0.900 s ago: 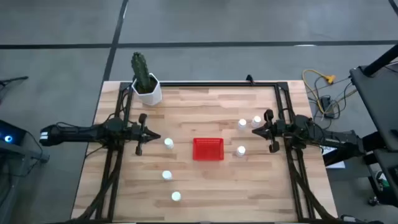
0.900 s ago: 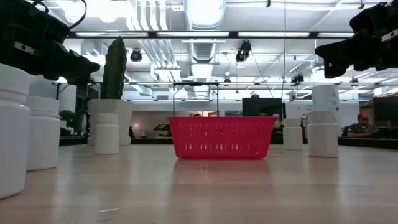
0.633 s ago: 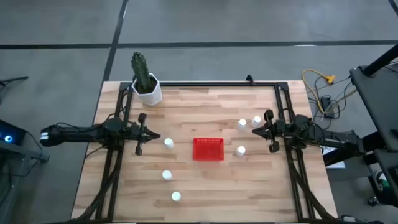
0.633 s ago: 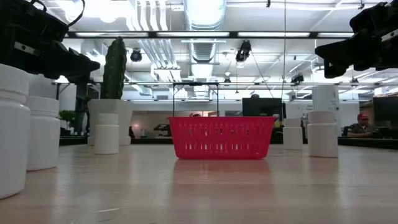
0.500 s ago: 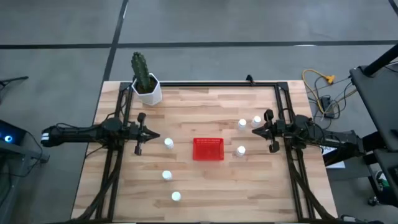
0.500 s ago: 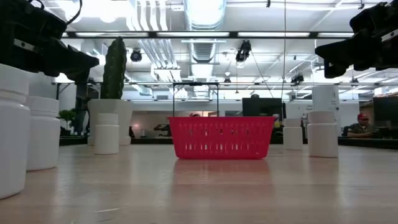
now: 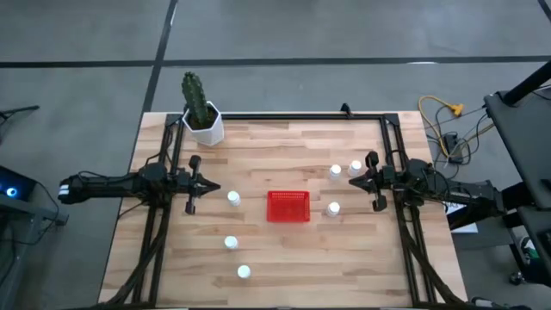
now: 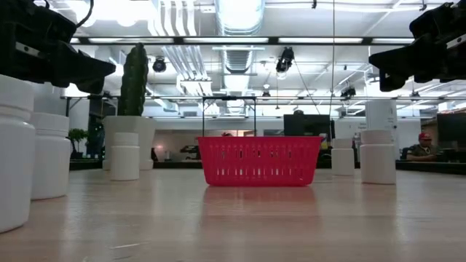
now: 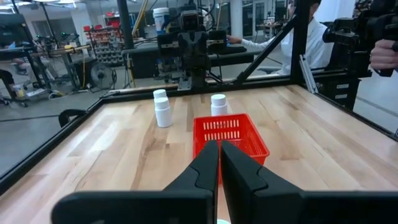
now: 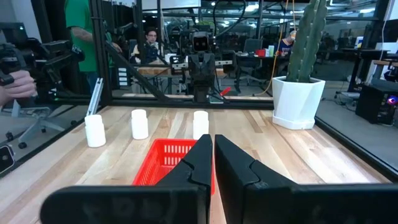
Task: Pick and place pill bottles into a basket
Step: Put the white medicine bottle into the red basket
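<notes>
Red basket sits empty, six bottles scattered; left gripper and right gripper hover, jaws pressed together; descending unopened risks toppling a bottle.

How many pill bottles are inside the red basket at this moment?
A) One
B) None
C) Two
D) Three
B: in the high view the red basket holds nothing, and all six pill bottles stand on the wooden table around it, three on its left side, such as the one at, and three on its right, such as the one at.
</notes>
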Controlling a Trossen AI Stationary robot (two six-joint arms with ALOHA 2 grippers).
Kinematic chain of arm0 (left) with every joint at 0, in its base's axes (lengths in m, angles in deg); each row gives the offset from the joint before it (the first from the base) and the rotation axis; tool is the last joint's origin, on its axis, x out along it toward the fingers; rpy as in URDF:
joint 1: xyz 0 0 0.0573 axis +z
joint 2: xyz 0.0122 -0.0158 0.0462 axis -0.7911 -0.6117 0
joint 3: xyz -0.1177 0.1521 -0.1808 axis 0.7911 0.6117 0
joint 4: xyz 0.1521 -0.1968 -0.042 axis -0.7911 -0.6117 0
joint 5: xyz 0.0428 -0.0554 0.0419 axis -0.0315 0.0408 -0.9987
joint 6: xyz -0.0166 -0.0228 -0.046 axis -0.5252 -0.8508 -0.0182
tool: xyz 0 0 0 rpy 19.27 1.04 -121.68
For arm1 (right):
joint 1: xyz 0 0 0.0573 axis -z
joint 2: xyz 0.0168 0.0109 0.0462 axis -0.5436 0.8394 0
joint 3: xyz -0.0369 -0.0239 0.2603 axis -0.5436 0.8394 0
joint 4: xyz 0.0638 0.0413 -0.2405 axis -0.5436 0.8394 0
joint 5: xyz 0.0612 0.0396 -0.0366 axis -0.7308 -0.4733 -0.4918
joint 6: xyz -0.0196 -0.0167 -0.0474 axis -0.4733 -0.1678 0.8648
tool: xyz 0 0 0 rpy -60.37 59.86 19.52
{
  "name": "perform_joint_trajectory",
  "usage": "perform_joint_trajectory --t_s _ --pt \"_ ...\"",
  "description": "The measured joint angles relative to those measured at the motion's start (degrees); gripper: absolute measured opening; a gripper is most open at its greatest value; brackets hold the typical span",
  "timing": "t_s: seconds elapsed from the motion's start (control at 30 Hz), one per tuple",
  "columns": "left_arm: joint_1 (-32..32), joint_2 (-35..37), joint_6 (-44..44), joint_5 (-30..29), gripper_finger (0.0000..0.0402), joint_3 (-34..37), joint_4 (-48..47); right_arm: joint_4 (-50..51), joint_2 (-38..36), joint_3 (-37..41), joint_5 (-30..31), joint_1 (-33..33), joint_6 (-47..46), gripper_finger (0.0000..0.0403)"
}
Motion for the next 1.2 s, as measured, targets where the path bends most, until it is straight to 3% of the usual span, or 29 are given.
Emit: perform_joint_trajectory --t_s 0.73,0.97,1.2 --pt "0.0 -0.1 -0.1 0.0 0.0 0.0 -0.1 -21.4 0.0 -0.1 0.0 0.0 -1.0 0.0009" --pt "0.0 -0.1 0.0 0.0 0.0 0.0 0.0 -15.2 1.1 -6.5 0.0 0.0 -1.0 0.0009" --pt "0.0 -0.1 2.6 -0.1 0.0 0.0 -0.1 2.6 6.6 -20.8 0.0 0.0 3.3 0.0009"
